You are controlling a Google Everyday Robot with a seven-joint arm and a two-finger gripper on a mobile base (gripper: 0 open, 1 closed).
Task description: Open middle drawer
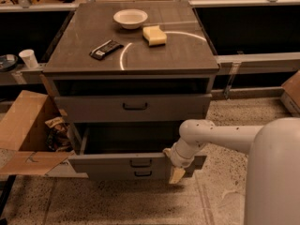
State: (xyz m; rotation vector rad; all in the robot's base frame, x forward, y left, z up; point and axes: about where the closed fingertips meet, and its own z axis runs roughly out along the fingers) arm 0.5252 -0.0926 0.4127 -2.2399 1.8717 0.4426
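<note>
The grey cabinet (pixel 131 55) has three stacked drawers. The middle drawer (pixel 117 163) is pulled well out, its dark inside showing, with a small black handle (pixel 140 163) at its centre. The top drawer (pixel 93 108), with a taller front, stands slightly out. Only a strip of the bottom drawer (pixel 143 174) shows beneath the middle one. My gripper (pixel 176 171), on the white arm (pixel 220 132), sits at the right end of the middle drawer's front, against its edge.
On the cabinet top lie a white bowl (pixel 130 18), a yellow sponge (pixel 154 35) and a black bar (pixel 106 49). An open cardboard box (pixel 26 130) with clutter stands on the floor at left. A white cup (pixel 29 58) stands on the left shelf.
</note>
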